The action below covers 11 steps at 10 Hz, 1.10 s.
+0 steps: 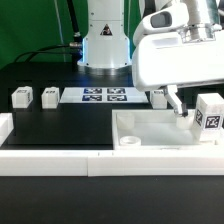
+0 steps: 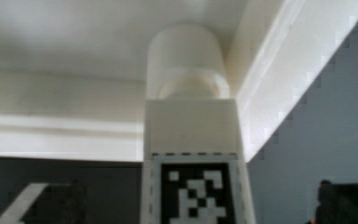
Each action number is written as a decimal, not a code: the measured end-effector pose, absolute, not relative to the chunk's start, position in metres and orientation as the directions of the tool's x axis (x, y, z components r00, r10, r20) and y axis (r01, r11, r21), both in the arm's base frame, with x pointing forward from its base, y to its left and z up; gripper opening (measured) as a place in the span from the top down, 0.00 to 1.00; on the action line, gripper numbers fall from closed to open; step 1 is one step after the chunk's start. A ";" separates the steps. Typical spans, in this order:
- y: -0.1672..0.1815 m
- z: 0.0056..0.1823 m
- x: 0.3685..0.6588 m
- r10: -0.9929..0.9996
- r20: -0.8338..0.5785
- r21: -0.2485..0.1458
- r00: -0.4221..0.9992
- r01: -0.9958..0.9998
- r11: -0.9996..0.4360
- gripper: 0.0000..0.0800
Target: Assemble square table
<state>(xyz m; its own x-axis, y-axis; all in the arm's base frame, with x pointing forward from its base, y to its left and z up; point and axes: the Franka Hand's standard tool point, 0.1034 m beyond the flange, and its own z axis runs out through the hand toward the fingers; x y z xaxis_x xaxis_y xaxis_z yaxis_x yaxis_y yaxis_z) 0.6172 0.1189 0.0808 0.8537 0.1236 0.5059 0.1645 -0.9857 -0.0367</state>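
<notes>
White leg (image 2: 197,150) centred between fingers of my gripper (image 1: 168,101); jaws wide apart, neither touching it. Leg's long axis runs toward slab (image 1: 165,132), near right, against border wall (image 1: 60,160). Closing alone should regrip, I judge.

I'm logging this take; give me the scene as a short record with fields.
square tabletop: lying flat, exterior view's right, corner sockets up
loose legs: three, two left of the marker board, one at its right end
fourth leg: upright at the tabletop's end, exterior view's right
gripper: open, around the upright leg
wrist view: tagged leg between the spread fingers, untouched
</notes>
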 end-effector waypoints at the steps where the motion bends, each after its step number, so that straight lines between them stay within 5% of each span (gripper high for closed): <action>1: 0.118 0.093 0.623 0.125 0.472 -0.044 0.873 0.165 -0.985 0.19; 4: 0.113 0.094 0.631 0.125 0.392 -0.057 0.911 0.160 -0.986 0.19; 11: 0.125 0.075 0.628 0.158 -0.137 -0.148 0.978 0.138 -0.979 0.19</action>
